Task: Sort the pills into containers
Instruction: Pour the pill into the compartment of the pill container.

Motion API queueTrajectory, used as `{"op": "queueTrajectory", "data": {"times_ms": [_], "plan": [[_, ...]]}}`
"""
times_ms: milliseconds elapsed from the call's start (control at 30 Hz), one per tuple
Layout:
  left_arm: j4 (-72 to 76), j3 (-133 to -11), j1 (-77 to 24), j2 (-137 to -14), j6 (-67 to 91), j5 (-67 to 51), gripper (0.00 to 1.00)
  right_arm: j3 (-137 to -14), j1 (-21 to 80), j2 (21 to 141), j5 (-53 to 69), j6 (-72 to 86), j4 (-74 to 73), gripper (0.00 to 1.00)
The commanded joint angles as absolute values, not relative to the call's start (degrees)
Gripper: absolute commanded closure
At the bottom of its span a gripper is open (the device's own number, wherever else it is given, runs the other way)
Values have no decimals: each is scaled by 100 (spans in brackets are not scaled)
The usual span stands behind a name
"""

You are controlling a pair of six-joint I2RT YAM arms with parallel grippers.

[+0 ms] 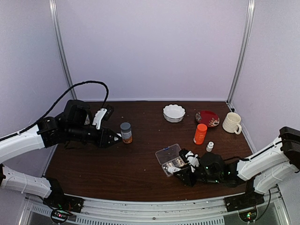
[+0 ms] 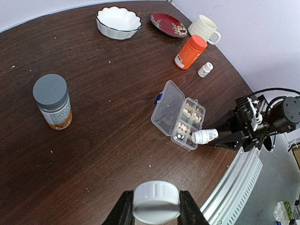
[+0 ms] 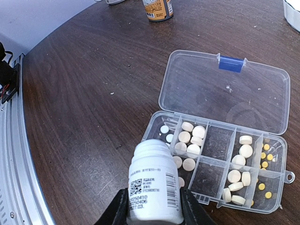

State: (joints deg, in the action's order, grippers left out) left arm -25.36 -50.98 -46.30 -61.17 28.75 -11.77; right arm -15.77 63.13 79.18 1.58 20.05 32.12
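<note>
Right gripper (image 3: 152,208) is being used to clasp a small white bottle (image 3: 153,183). The bottle is uncapped and its long axis is pointing away from the fingers toward the pill box (image 3: 213,143), with the mouth hanging just over the box's nearest corner cells. The box is lying directly ahead of this arm, its lid (image 3: 211,91) laid open flat behind it; the left arm is well apart across the table (image 1: 93,159).

Left gripper (image 2: 156,211) is being used to pinch the white cap (image 2: 156,199).

Pills (image 3: 190,136) are being held in several cells:
- Two small white ones are lying in the end cell by the bottle mouth.
- Larger pale ones are lying in the cells beside it.
- Tiny yellow ones are lying at the opposite end.
- Two middle cells are showing bare.

Any pour is judged to need the mouth lined up over a single cell.
</note>
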Motion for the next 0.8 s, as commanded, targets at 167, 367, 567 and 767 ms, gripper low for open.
{"op": "queueTrajectory", "data": {"times_ms": [167,367,567,767], "plan": [[-2328,-5213,-4597,-6144,2768,-1258,100,-1501,6368,7668,37,2071,3053,100],[-2327,-5194,-4597,-6151,2782,-1272,100,-1451,6386,7610,116,2088,3191,100],[-2324,-5194,-4597,-6137,2792,-1276,100,-1410,6392,7566,158,2103,3313,100],[-2318,-5177,-4597,-6134,2804,-1284,100,-1390,6395,7484,165,2114,3268,100]]}}
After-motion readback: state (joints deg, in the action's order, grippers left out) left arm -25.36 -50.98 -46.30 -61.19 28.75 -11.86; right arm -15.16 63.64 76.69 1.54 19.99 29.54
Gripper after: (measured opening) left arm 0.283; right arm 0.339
